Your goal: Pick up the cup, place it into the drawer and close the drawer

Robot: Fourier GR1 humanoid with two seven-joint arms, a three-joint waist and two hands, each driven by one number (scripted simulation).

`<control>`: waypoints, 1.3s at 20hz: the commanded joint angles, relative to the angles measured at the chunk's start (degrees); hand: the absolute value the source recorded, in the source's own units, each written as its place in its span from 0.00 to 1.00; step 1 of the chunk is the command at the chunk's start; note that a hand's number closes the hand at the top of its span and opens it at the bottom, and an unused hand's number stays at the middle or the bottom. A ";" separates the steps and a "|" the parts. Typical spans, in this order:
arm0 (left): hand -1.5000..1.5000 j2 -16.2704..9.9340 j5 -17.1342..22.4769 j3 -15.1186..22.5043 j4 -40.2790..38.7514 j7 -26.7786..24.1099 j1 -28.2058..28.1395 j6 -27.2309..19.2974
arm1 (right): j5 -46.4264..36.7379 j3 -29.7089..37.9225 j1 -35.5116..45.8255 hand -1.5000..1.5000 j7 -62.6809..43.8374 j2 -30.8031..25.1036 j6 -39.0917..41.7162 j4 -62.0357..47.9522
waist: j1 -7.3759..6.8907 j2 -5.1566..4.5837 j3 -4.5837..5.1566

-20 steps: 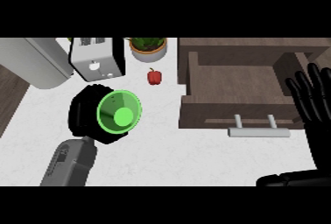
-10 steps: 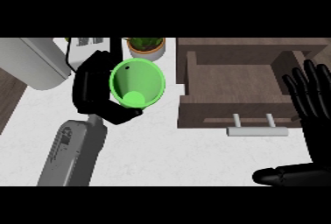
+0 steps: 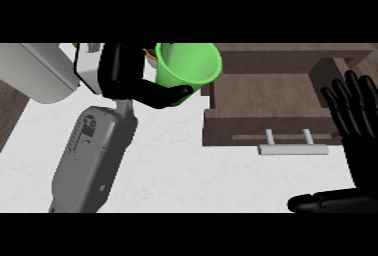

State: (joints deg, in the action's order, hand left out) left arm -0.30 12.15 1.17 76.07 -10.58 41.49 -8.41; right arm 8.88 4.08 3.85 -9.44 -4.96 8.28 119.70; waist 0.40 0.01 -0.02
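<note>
The left robot hand (image 3: 136, 82) is black, and its fingers and thumb are curled round the bright green plastic cup (image 3: 189, 64). The cup is up in the air, held roughly upright, and you can see into its open mouth from above. It hangs just beside the left edge of the open brown wooden drawer (image 3: 273, 107), near the drawer's back corner. It is not inside the drawer yet. The grey forearm (image 3: 96, 155) comes up from the bottom of the view, over the white speckled counter (image 3: 199, 180).

The drawer is pulled out and has a silver bar handle (image 3: 291, 148) on its front.

The right robot hand (image 3: 356, 120) is black too. It is open with its fingers straight up, and it rests at the right edge of the view, next to the drawer. It holds nothing.

Behind the left robot hand there is a white boxy thing (image 3: 88, 65), mostly hidden. A big pale grey rounded thing (image 3: 37, 72) sits at the far left of the counter.
</note>
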 commanded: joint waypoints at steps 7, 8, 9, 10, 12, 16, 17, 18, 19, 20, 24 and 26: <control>1.00 0.29 -0.93 3.48 -14.46 -1.18 12.27 -5.22 | 2.21 2.43 -1.94 0.00 2.33 -1.15 2.27 -0.99 | 0.49 -0.12 -0.01; 1.00 0.29 0.34 4.02 -12.17 5.52 14.69 -6.58 | -1.38 -0.63 -2.69 0.00 3.00 1.14 0.38 -0.80 | 0.32 -0.03 -0.01; 1.00 0.29 1.34 5.03 -18.80 0.32 17.60 -9.06 | 1.32 0.92 -0.56 0.00 -0.61 -0.66 0.79 0.59 | 0.90 -0.18 0.00; 1.00 0.29 0.79 2.07 -22.65 -0.16 20.65 -7.21 | -1.42 -1.56 -1.11 0.00 -0.27 0.68 -0.30 1.84 | 0.99 -0.25 0.00; 1.00 0.30 2.18 2.24 -22.77 0.72 20.43 -6.71 | 1.21 2.59 2.91 0.00 0.76 -1.44 0.72 -3.34 | 0.46 -0.22 0.00; 1.00 0.30 5.13 6.56 -29.26 -3.23 22.11 -11.42 | 1.23 1.72 2.59 0.00 -0.34 -1.43 0.88 -2.64 | 0.85 -0.23 0.00; 1.00 0.30 6.52 8.43 -30.93 -3.83 23.16 -12.12 | -2.16 -1.91 0.40 0.00 -0.17 0.76 -0.47 -0.40 | 1.20 -0.25 0.00; 1.00 0.30 5.07 4.19 -34.72 -6.53 24.20 -8.75 | 3.19 2.06 -0.94 0.00 -3.07 -1.62 0.99 3.79 | 1.45 -0.31 0.00; 1.00 0.30 7.45 8.37 -32.95 -4.67 25.31 -11.18 | 2.08 3.66 2.42 0.00 2.89 -2.44 2.76 -5.71 | 1.05 -0.32 -0.02; 1.00 0.30 9.96 11.69 -35.79 -5.99 26.13 -15.45 | 1.48 2.63 1.76 0.00 2.71 -2.36 2.93 -3.89 | 2.02 -0.44 -0.03; 1.00 0.30 14.31 13.96 -42.66 -6.81 30.34 -16.53 | 0.57 0.22 1.95 0.00 0.71 -0.92 1.59 -1.73 | 3.33 -0.64 -0.04; 1.00 0.30 14.12 12.78 -46.33 -10.01 30.44 -12.62 | 0.43 1.62 3.64 0.00 2.35 -0.92 1.16 -5.12 | 2.53 -0.73 -0.03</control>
State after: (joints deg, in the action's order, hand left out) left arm 0.00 23.28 11.42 35.12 -17.82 70.09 -20.82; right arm 9.67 5.13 6.35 -8.74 -5.96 9.46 117.06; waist 2.60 -0.55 -0.03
